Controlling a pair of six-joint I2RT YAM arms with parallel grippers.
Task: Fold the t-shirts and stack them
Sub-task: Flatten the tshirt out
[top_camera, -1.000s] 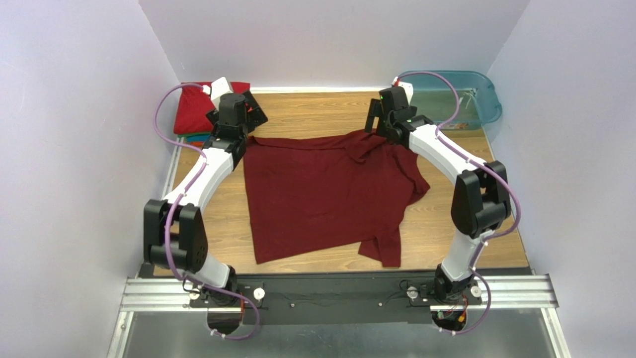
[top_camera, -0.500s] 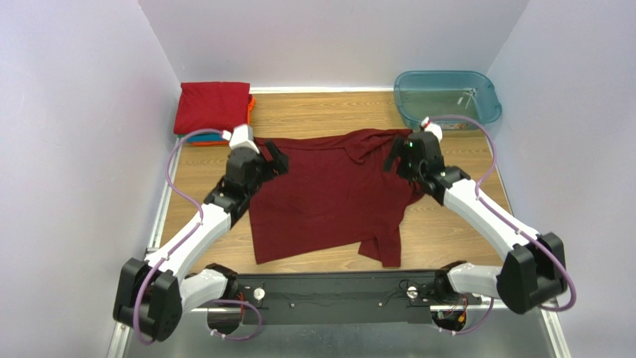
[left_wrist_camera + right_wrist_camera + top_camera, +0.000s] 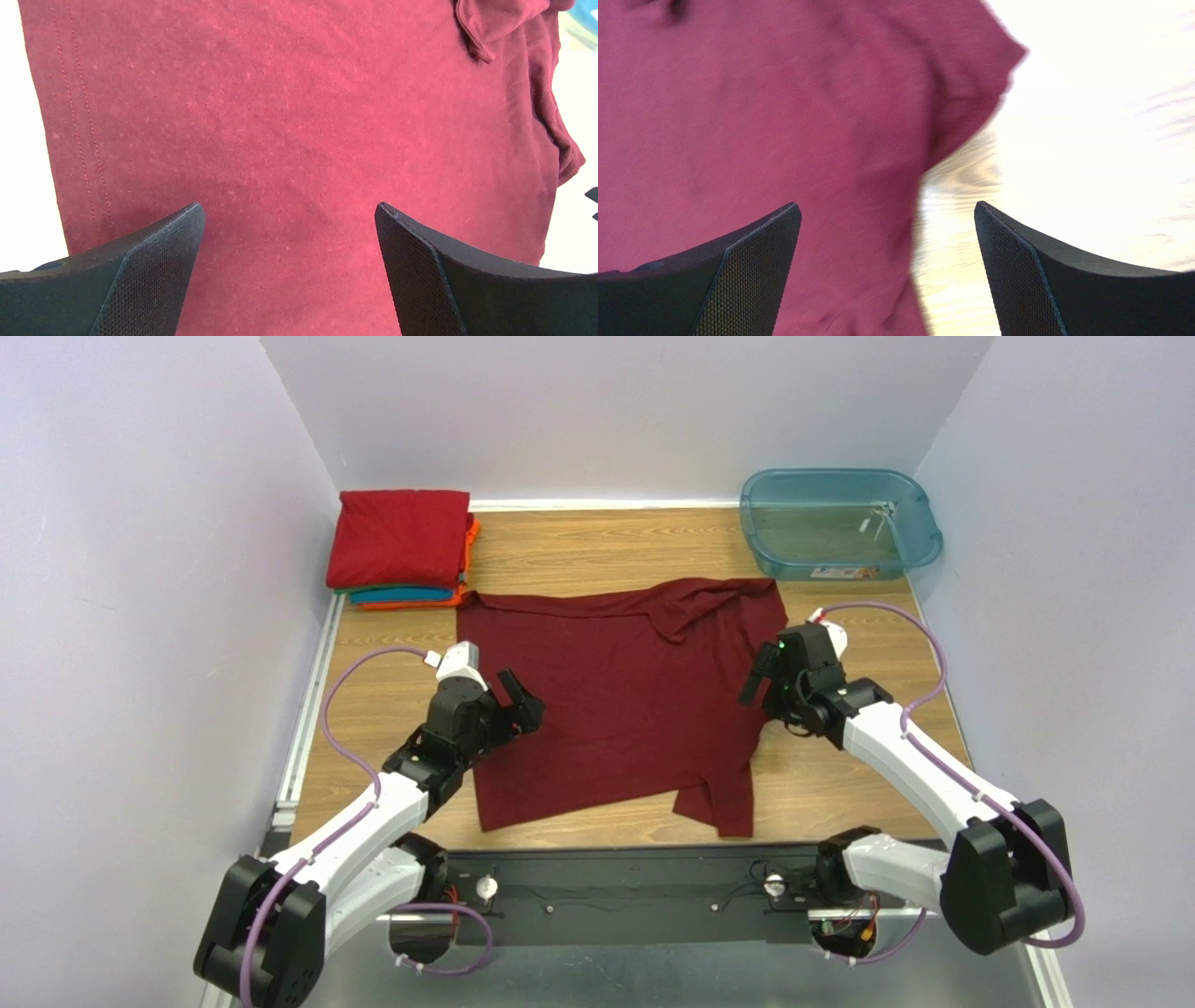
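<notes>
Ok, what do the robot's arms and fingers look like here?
The left arm and right arm match: white links, black joints, a looping purple cable on each. Their fingers are black wedges with finely textured pads.

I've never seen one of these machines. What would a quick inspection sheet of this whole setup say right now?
Surface: wooden table, no spills or damage seen.
Job's things: maroon t-shirt spread out unfolded mid-table, rumpled at its far right and near right parts; stack of folded shirts in the far left corner, red on top.
Clutter: teal tub in the far right corner; contents too small to tell.
Grippers: left gripper and right gripper both open, holding nothing, over the shirt's left and right sides.
Cables: purple cables loop along each arm, none caught on cloth.
Surroundings: plain pale walls on three sides.
</notes>
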